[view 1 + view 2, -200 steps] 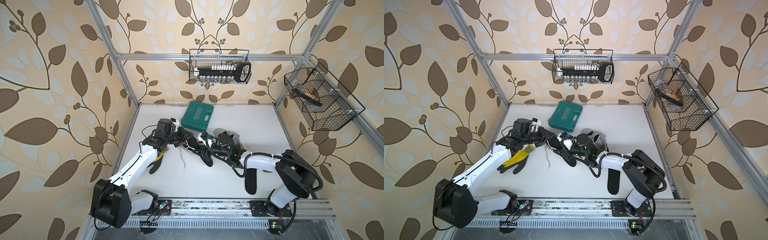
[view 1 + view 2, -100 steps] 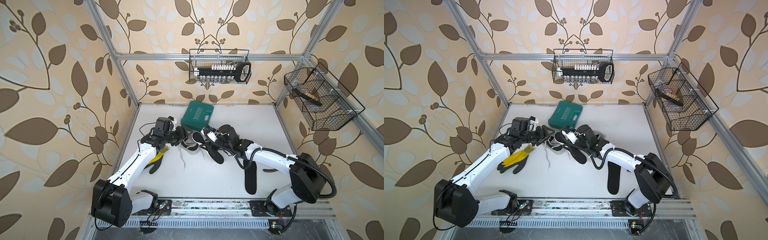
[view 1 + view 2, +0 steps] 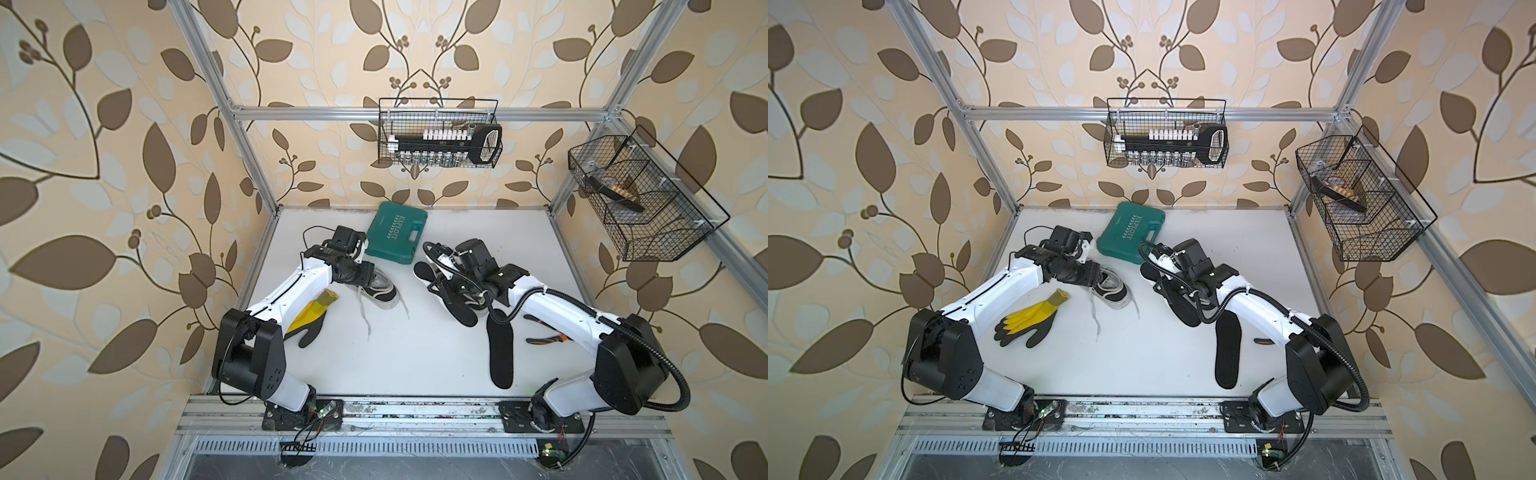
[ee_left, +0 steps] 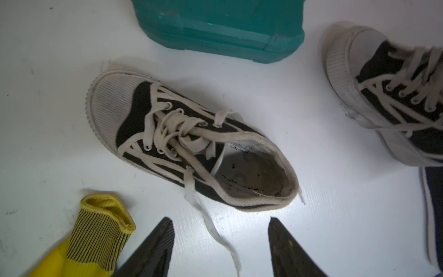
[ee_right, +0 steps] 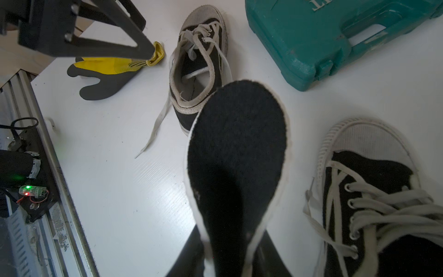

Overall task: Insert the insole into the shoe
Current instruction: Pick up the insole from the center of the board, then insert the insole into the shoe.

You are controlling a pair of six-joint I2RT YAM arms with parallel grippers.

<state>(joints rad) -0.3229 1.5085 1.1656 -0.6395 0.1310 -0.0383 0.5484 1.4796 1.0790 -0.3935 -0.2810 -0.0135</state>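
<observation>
Left wrist view: the left gripper (image 4: pixel 220 227) stands wide apart and grips nothing. Only a loose lace (image 4: pixel 206 219) trails over the table (image 4: pixel 60 96) between its fingers. The shoe (image 4: pixel 187 144) sits on its sole just ahead of the fingertips, with its heel opening nearest the jaws. Its long axis runs away from them at a slant, the toe toward the upper left. The glove (image 4: pixel 103 220) has its cuff just outside one finger, and a second shoe (image 4: pixel 395 96) is well off to the other side.

Right wrist view: the right gripper (image 5: pixel 230 256) is clamped on the middle of the insole (image 5: pixel 237 156). The insole juts straight out ahead of the jaws, black face up, its broad rounded end leading and aimed at the shoe's heel opening. It overlaps the heel here; whether they touch cannot be told from this view. The second shoe lies beside the jaws.

In a top view the held insole (image 3: pixel 428 276) slants across the table with bare surface between its leading end and the shoe's heel (image 3: pixel 384 295). The shoe's toe is hidden under the left wrist. A spare insole (image 3: pixel 500 353) lies flat behind the right jaws, beside that arm.
</observation>
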